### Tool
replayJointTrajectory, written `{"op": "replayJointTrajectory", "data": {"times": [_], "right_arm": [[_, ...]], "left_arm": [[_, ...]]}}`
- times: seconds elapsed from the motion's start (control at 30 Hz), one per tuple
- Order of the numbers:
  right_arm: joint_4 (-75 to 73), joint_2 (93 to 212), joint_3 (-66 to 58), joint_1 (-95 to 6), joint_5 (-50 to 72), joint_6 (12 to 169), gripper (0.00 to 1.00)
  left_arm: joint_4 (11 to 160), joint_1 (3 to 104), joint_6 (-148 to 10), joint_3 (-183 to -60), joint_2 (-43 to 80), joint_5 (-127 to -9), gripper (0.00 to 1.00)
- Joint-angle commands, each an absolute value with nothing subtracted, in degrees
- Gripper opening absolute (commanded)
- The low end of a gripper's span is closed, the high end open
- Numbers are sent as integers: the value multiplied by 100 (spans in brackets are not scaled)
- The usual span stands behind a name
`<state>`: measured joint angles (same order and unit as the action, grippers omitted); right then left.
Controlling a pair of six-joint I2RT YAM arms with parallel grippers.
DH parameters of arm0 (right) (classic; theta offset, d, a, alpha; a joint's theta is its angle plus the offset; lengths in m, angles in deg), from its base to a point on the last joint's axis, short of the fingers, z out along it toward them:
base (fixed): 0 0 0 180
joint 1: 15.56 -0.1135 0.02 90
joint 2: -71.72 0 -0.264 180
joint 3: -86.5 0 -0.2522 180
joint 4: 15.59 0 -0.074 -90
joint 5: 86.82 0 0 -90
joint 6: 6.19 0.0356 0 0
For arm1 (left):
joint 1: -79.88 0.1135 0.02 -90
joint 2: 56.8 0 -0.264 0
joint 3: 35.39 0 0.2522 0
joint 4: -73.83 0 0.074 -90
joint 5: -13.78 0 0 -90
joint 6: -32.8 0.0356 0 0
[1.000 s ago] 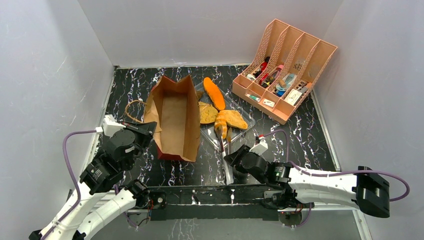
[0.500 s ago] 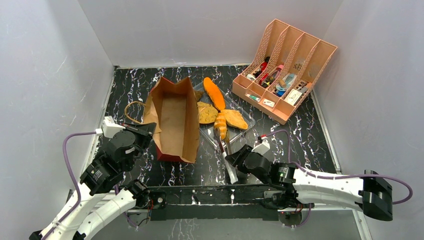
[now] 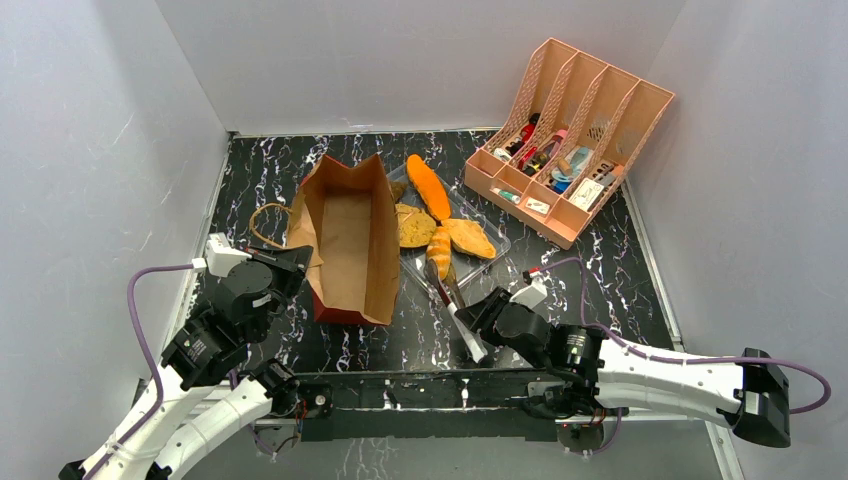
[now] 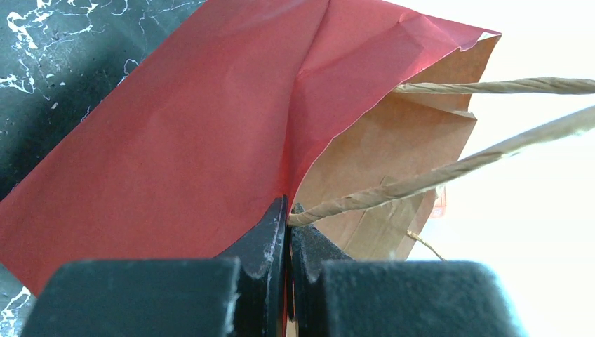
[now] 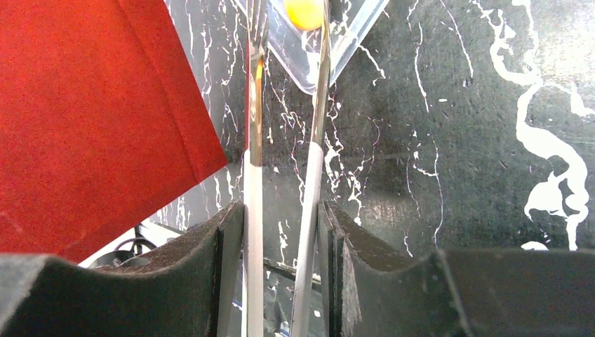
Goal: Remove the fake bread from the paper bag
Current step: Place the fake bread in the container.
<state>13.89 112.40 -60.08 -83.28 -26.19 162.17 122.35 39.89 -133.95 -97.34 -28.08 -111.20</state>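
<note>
The paper bag (image 3: 345, 240) stands upright, red outside, brown inside, its mouth facing up; I see no bread inside it. My left gripper (image 3: 293, 262) is shut on the bag's rim by a twisted handle (image 4: 435, 179); in the left wrist view the fingertips (image 4: 273, 225) pinch the red paper (image 4: 175, 154). Fake bread lies in a clear tray (image 3: 497, 250): an orange loaf (image 3: 428, 186), a tan round piece (image 3: 415, 226), a tan piece (image 3: 468, 237) and a small orange piece (image 3: 440, 250). My right gripper (image 3: 478, 318) is shut on metal tongs (image 3: 455, 305), whose tips point at the tray's near corner (image 5: 330, 63).
A pink slotted desk organizer (image 3: 570, 140) with small items stands at the back right. The bag's second handle loop (image 3: 265, 222) lies on the black marble tabletop (image 3: 600, 270) to the left. Grey walls close in the back and both sides.
My right gripper has risen a little with the tongs, their tips still at the bread at the tray's near corner. The left gripper holds still.
</note>
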Motion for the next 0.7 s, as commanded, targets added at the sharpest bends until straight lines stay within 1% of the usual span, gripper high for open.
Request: {"op": "replayJointTrajectory", "data": {"times": [0.0,0.37,0.67], "right_arm": [[1464,11038,-5612,-8400,-2892,16299,38],[2078,10589,-5505,-8453,-3013,16383,37],[2553,10287,-5266,-8463,-3156,16386,33]], "left_arm": [[12113,3971,-13444,-9709,-2788,-11282,0],[12227,3971,-13457,-9750,-2847,-11339,0],[12278,3971,-13471,-9795,-2843,-11329,0]]}}
